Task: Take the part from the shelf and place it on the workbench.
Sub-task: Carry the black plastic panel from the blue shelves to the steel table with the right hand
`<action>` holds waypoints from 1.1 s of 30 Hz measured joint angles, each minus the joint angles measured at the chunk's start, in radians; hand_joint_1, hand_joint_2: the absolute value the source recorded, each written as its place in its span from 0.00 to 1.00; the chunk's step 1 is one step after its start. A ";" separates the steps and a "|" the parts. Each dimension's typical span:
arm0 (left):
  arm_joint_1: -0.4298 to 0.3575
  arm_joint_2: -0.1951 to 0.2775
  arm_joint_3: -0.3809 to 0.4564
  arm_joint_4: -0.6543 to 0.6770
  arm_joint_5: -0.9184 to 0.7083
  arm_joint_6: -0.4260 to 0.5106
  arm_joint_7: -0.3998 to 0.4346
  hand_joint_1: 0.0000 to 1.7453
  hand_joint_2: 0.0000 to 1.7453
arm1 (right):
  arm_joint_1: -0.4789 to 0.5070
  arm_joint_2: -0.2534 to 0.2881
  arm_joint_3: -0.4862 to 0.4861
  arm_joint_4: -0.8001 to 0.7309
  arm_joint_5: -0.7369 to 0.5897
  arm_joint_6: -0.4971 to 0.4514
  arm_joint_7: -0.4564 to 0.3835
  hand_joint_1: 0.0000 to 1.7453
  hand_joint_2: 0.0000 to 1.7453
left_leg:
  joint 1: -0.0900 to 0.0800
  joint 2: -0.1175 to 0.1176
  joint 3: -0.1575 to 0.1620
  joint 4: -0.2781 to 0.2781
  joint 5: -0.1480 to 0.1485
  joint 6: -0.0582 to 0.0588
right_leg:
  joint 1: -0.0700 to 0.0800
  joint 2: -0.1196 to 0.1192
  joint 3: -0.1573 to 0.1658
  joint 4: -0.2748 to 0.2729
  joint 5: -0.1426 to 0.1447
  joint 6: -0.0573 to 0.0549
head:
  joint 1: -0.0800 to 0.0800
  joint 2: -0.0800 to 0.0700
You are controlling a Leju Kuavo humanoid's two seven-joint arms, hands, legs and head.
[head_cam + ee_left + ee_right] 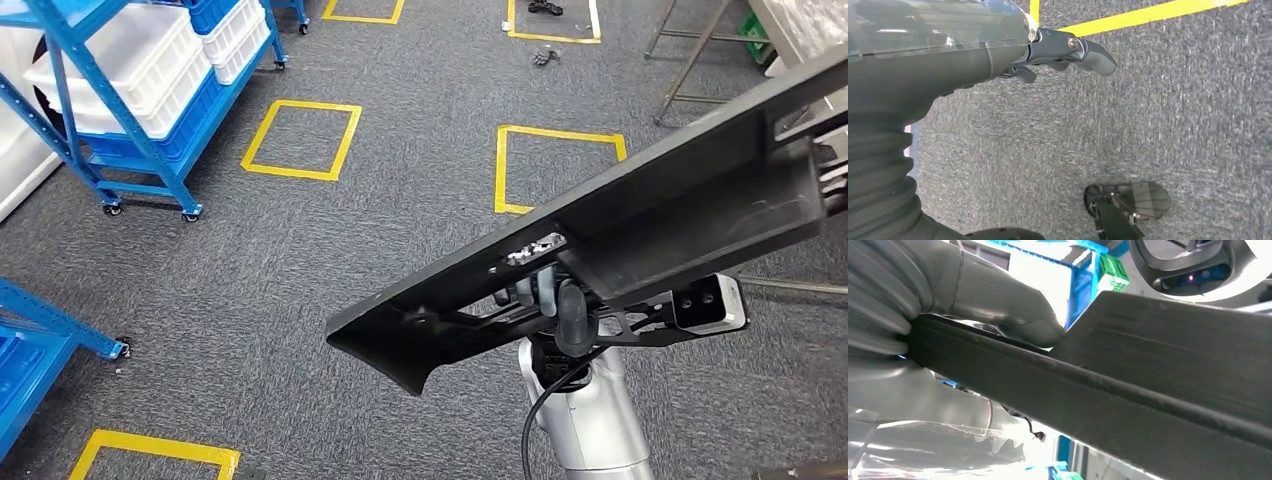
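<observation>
In the head view, you see the long black part (640, 240) held tilted above grey carpet (300, 260), the right hand (555, 300) gripping it from beneath. A blue shelf (130, 110) stands well apart at upper left; open carpet lies between. In the left wrist view, the left hand (1048, 55) hangs over carpet holding nothing, fingers loosely apart. In the right wrist view, the thumb (1013, 305) presses on the part's edge.

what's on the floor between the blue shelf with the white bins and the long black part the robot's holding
In the head view, grey carpet with a yellow tape square lies between the blue shelf and the black part; another yellow square sits nearer the part.
</observation>
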 joint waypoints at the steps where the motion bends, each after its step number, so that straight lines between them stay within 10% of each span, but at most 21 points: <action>1: -0.001 0.000 0.000 0.000 0.000 0.001 0.000 0.00 1.00 | 0.000 0.000 -0.001 -0.001 0.002 0.000 -0.002 1.00 1.00 | 0.002 -0.004 -0.001 0.005 -0.006 -0.005 | -0.002 0.010 0.001 -0.004 0.003 -0.005 | 0.000 0.000; 7: 0.009 0.000 -0.002 0.000 0.003 0.004 -0.003 0.00 1.00 | 0.000 0.001 -0.004 -0.003 0.023 0.000 -0.012 1.00 1.00 | 0.014 -0.089 -0.130 0.289 -0.137 -0.024 | -0.008 0.067 0.002 -0.007 0.010 -0.025 | -0.003 0.000; 11: 0.012 0.004 -0.003 0.000 0.006 0.004 -0.007 0.00 1.00 | 0.005 0.004 -0.005 -0.024 0.035 -0.008 -0.012 1.00 1.00 | 0.024 -0.125 -0.049 0.099 -0.021 -0.026 | -0.010 0.114 -0.001 0.008 0.004 -0.015 | -0.003 0.000; 14: 0.008 0.005 -0.004 0.000 0.005 0.003 -0.005 0.00 1.00 | 0.008 0.010 -0.005 -0.044 0.041 -0.017 -0.012 1.00 1.00 | 0.024 -0.162 -0.017 0.024 -0.006 -0.019 | -0.012 0.138 -0.015 0.015 0.007 0.003 | -0.003 0.000; 17: 0.002 0.004 -0.007 0.000 0.002 0.002 0.001 0.00 1.00 | 0.016 0.011 -0.010 -0.070 0.046 -0.022 -0.014 1.00 1.00 | 0.025 -0.135 -0.014 0.012 0.005 0.001 | -0.015 0.132 -0.026 0.027 -0.001 0.019 | 0.000 0.000; 21: -0.001 0.006 -0.007 0.000 0.002 0.004 0.002 0.00 1.00 | 0.026 0.010 -0.022 -0.089 0.050 -0.022 -0.020 1.00 1.00 | 0.020 -0.089 -0.013 0.001 0.011 0.019 | -0.016 0.054 -0.127 0.241 -0.109 0.032 | 0.008 0.000; 23: -0.002 0.006 -0.008 0.000 0.002 0.004 0.002 0.00 1.00 | 0.034 0.010 -0.028 -0.091 0.051 -0.021 -0.024 1.00 1.00 | 0.017 -0.067 -0.013 0.002 0.010 0.020 | -0.018 0.047 -0.147 0.284 -0.110 0.034 | 0.008 0.000; 28: -0.008 0.006 -0.008 0.000 0.002 0.005 0.002 0.00 1.00 | 0.036 0.010 -0.034 -0.099 0.056 -0.019 -0.030 1.00 1.00 | 0.009 -0.023 -0.005 0.005 0.000 0.007 | -0.004 -0.014 -0.004 0.014 -0.002 0.017 | 0.007 0.000; 31: -0.010 0.006 -0.009 0.000 0.001 0.007 0.004 0.00 1.00 | 0.037 0.010 -0.041 -0.101 0.060 -0.019 -0.035 1.00 1.00 | 0.008 -0.006 -0.002 0.006 -0.007 -0.008 | 0.000 0.005 -0.002 -0.001 0.000 0.001 | 0.006 0.000; 33: -0.012 0.006 -0.009 0.000 0.000 0.008 0.005 0.00 1.00 | 0.036 0.010 -0.045 -0.103 0.062 -0.019 -0.036 1.00 1.00 | 0.012 -0.034 -0.015 0.045 -0.036 -0.017 | -0.006 0.022 0.001 -0.008 0.006 -0.012 | 0.005 0.000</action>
